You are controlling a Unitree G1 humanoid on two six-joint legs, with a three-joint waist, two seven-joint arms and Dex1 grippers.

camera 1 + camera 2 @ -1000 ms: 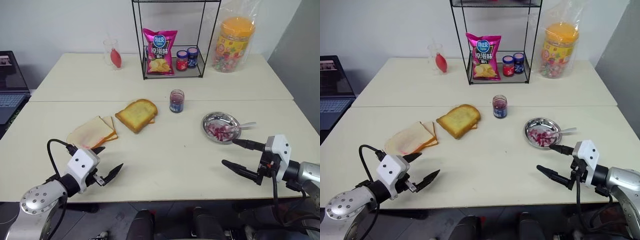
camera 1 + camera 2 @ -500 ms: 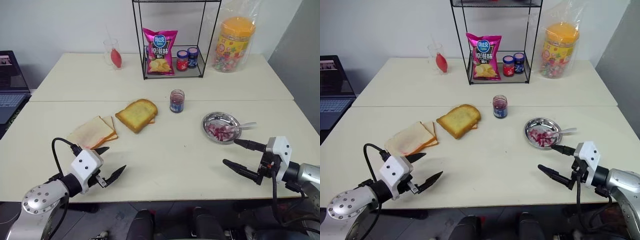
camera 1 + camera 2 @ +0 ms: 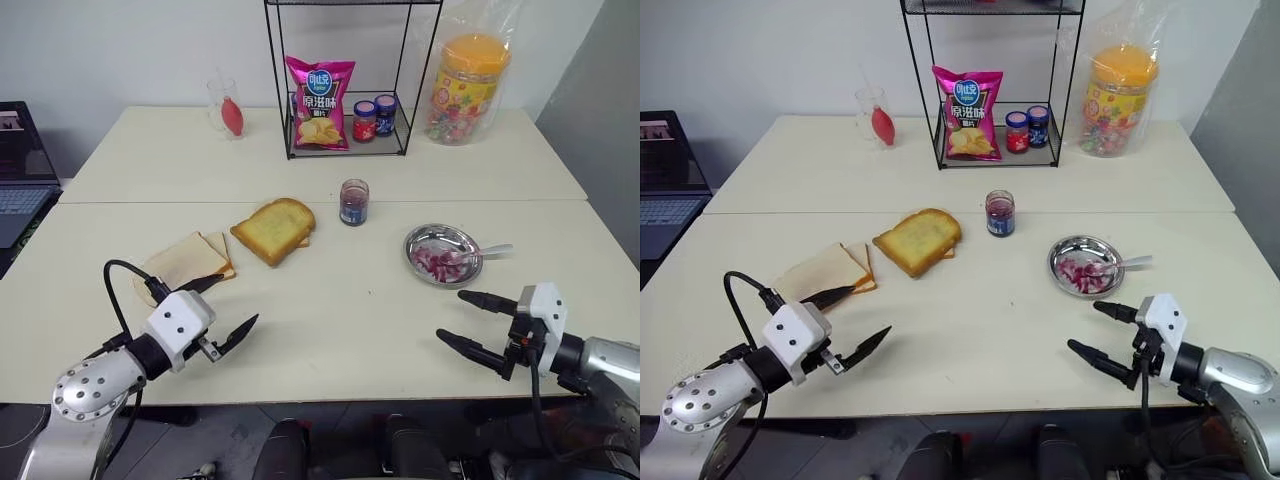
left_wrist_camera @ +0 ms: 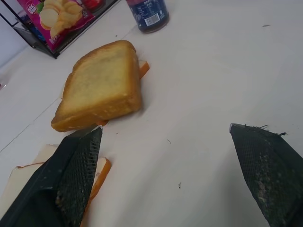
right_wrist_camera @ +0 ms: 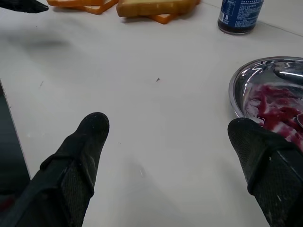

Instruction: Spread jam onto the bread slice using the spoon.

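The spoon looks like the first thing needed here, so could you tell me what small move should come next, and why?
Probably ease the right end effector forward toward the spoon. It is open, holds nothing and hangs just short of the metal dish, where the spoon lies in smeared jam with its handle over the rim.

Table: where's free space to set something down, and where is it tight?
Bare: the table's front middle, between the open left gripper and open right gripper; also the back left, ahead of the glass. Crowded: bread slices, toast, jam jar, metal dish across the middle; wire rack behind.
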